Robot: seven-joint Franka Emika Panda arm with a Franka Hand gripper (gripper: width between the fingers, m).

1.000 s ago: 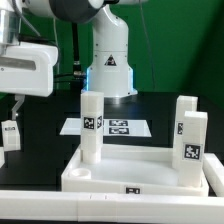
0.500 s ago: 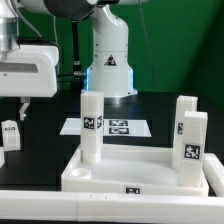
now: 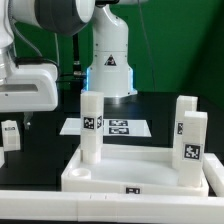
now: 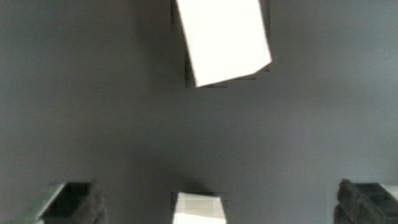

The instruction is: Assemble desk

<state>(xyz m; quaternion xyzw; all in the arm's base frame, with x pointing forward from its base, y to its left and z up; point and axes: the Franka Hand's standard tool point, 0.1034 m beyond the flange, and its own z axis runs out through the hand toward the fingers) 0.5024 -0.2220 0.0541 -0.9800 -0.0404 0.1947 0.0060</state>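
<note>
The desk top (image 3: 140,170) lay at the front edge of the table (image 3: 40,115), with three legs standing upright in it: one (image 3: 92,128) at its left side in the exterior view and two (image 3: 189,140) at its right. One more leg (image 3: 10,134) waited near the table's left edge. The gripper (image 4: 210,200) hung above that leg with its fingers (image 4: 71,203) spread wide, grasping nothing. I judged that a descent slightly off centre could land a finger on the leg.
</note>
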